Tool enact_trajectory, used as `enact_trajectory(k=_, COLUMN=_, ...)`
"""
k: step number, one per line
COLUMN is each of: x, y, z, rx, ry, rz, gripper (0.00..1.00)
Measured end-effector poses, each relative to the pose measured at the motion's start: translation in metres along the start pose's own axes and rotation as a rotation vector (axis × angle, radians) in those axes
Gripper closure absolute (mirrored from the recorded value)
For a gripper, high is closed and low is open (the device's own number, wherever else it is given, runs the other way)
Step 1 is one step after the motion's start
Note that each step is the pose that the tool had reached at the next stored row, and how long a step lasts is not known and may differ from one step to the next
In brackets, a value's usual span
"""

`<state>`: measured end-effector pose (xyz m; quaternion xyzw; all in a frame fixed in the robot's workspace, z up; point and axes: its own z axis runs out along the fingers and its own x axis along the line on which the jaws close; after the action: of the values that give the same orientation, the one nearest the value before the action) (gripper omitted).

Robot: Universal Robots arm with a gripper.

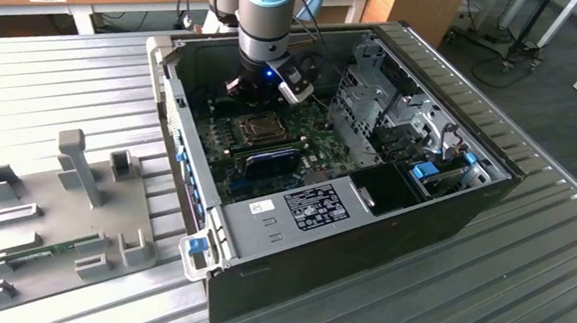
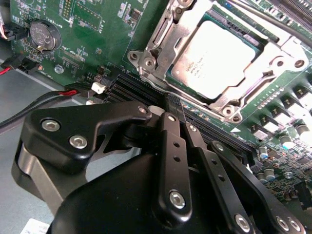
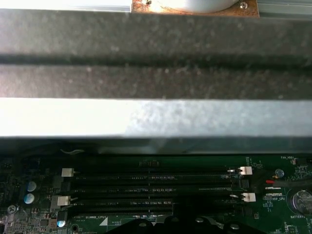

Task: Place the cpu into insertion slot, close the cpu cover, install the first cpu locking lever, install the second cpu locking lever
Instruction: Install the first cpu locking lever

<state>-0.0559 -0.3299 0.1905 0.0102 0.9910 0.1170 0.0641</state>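
The cpu (image 2: 219, 53) lies flat in its socket on the green motherboard, grey metal top up. The silvery cpu cover (image 2: 161, 48) is down around it, framing the chip through its window. My gripper (image 2: 171, 100) has its black fingers shut together, tips just off the socket's edge, beside the memory slots (image 2: 127, 87). I cannot tell if the tips touch a locking lever. In the exterior view the gripper (image 1: 256, 94) reaches down into the open computer case, just behind the socket (image 1: 262, 129).
The case walls (image 1: 174, 97) stand around the gripper, and the case is open on top. A metal drive cage (image 1: 378, 99) stands at the socket's exterior-view right. Memory slots (image 3: 156, 190) run under the case wall (image 3: 156, 117). A coin battery (image 2: 43, 36) sits on the board. A grey fixture plate (image 1: 65, 205) lies outside.
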Motion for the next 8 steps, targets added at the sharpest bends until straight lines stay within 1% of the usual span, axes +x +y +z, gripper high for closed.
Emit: enact_trajectory(k=8, x=0.0001, y=-0.0003, z=0.0005, rx=0.0002, ry=0.0002, rz=0.000, gripper=0.89)
